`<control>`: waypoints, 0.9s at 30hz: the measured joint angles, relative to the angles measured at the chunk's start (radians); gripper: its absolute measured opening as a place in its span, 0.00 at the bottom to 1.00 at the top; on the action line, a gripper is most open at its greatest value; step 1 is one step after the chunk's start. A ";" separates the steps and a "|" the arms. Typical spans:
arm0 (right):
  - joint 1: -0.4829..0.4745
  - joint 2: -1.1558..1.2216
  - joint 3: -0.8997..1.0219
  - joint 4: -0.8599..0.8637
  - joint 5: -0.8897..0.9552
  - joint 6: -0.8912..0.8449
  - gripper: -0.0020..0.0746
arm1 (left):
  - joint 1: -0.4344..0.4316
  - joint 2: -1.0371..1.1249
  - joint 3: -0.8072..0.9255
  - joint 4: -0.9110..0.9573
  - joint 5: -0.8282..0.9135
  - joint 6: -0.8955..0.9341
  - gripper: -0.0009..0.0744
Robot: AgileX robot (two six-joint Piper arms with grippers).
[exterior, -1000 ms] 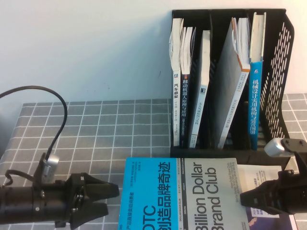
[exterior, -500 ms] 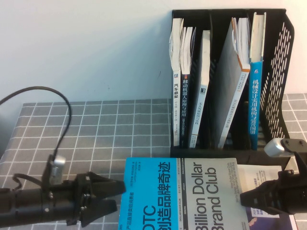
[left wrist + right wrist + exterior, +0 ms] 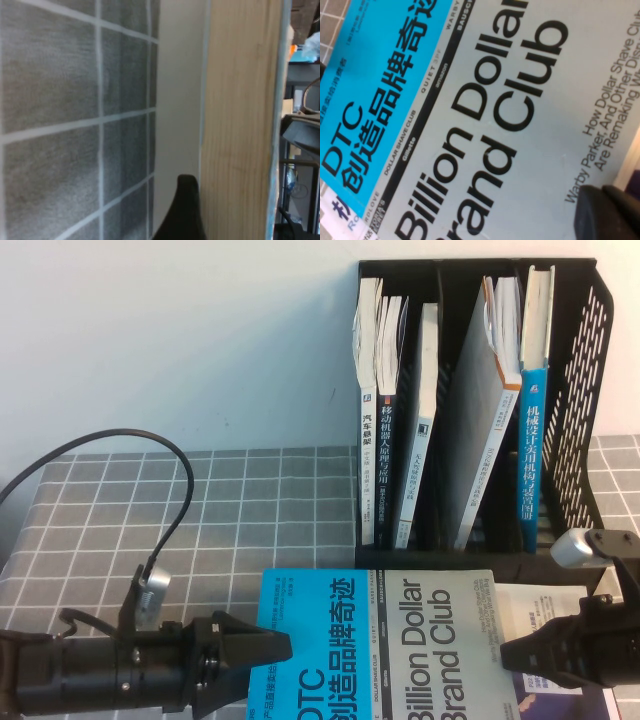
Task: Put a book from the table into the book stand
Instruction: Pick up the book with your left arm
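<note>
Reaching wide-open fingers at the book (image 3: 375,640) edge, left gripper (image 3: 262,660) prepares a grasp; right gripper (image 3: 515,655) closed, beside it.

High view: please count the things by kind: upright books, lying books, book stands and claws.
Upright books in the book stand: 5, as far as I can tell
Lying books on the table: 2, the book and a white one under it
Book stands: 1
Claws: 2, left claw at the book's left edge, right claw at its right edge
Total: 10
</note>
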 joint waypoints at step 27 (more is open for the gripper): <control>0.000 0.000 0.000 0.002 0.002 -0.003 0.02 | -0.017 0.001 0.000 -0.004 0.002 0.027 0.70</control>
